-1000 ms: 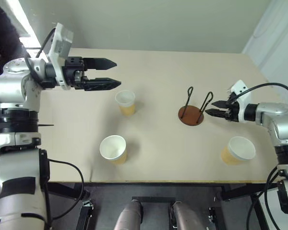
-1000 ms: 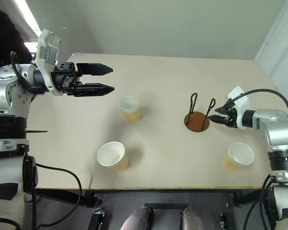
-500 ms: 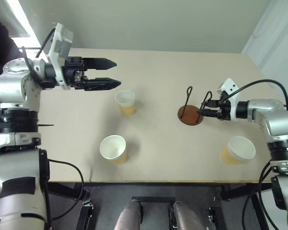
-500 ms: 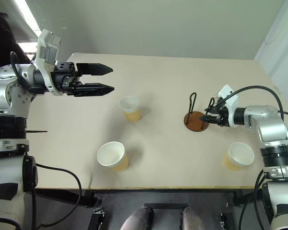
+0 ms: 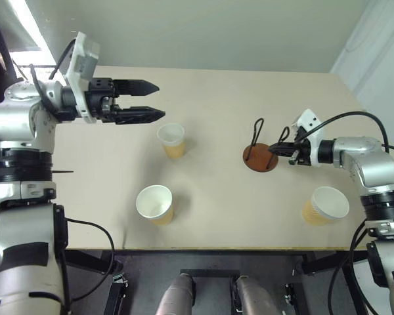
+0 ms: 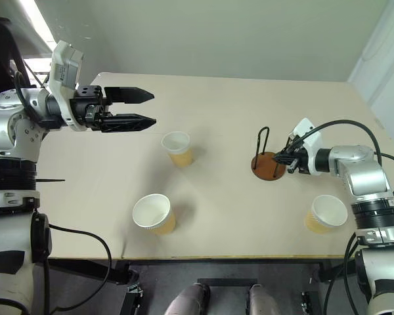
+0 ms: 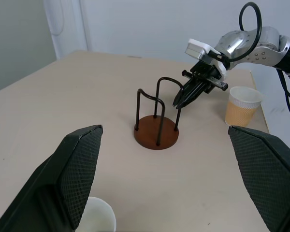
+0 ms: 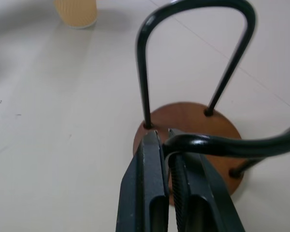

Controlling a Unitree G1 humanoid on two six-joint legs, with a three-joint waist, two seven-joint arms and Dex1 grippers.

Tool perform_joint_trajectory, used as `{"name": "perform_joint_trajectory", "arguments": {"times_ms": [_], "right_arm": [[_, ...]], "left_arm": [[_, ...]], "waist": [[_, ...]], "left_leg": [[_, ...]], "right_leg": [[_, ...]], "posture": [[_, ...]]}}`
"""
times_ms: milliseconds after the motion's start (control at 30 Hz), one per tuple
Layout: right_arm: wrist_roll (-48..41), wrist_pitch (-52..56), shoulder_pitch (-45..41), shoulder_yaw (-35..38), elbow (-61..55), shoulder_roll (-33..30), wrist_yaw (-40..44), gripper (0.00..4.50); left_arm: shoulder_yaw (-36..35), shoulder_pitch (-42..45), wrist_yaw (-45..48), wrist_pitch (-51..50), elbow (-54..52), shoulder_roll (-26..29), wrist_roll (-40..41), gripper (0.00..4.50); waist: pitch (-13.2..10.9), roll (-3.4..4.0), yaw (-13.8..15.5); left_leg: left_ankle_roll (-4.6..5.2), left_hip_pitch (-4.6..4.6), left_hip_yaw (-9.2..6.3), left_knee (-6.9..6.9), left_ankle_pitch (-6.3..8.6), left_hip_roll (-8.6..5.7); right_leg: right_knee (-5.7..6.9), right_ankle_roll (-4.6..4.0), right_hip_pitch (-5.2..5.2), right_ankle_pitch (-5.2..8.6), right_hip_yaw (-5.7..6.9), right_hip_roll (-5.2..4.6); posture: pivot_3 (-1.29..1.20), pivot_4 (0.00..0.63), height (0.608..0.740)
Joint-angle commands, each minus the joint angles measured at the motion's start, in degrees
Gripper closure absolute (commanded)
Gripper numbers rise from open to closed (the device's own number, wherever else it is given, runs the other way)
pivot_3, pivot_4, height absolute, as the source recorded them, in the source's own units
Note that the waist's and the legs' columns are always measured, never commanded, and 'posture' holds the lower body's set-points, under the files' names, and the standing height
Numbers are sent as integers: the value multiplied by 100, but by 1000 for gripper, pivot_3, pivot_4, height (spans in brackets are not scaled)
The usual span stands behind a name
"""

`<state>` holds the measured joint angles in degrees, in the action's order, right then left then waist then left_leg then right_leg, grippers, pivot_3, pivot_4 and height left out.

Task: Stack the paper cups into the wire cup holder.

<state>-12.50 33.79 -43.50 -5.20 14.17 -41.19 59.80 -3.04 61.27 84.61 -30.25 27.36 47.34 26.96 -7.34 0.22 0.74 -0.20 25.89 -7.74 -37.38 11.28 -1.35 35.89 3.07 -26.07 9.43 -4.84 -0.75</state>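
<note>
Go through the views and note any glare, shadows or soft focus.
Left eye view: a bright light strip glares at the top left corner, and the paper cups throw soft shadows on the table. Right wrist view: the right gripper is shut on the wire cup holder, whose nearest loop is blurred. Left wrist view: the left gripper fingers look soft.

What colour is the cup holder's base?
Reddish-brown disc base under black wire loops; clearest in the right wrist view.

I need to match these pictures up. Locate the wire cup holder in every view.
Left eye view: wire cup holder right of centre, the right pincer shut on its near loop.
Right eye view: same place.
Left wrist view: centre.
Right wrist view: close up.
Shared landmark: its brown base.
</note>
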Motion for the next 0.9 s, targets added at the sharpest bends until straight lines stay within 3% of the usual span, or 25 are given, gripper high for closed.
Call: {"name": "perform_joint_trajectory", "arguments": {"times_ms": [33,433,900], "right_arm": [[-52,-47,-13,-1,-416,-206,277,4474],[-592,473,1,-180,-1751,-336,1025,4474],[-480,302,78,-629,-1832,-319,1319,4474]], "left_arm": [[-54,120,73,-44,-49,145,-36,0],[166,95,511,-172,-44,365,-169,0],[183,-80,710,-343,-309,434,-126,0]], "waist": [[0,0,0],[0,0,-4],[0,0,-9]], "left_leg": [[0,1,0,0,0,0],[-2,7,0,-3,-1,0],[-1,6,0,-5,-2,0]], "right_leg": [[0,-2,0,1,0,0],[0,-36,-4,21,1,1],[2,-37,-4,22,1,1]], "posture": [[0,150,740],[0,150,740],[0,150,740]]}}
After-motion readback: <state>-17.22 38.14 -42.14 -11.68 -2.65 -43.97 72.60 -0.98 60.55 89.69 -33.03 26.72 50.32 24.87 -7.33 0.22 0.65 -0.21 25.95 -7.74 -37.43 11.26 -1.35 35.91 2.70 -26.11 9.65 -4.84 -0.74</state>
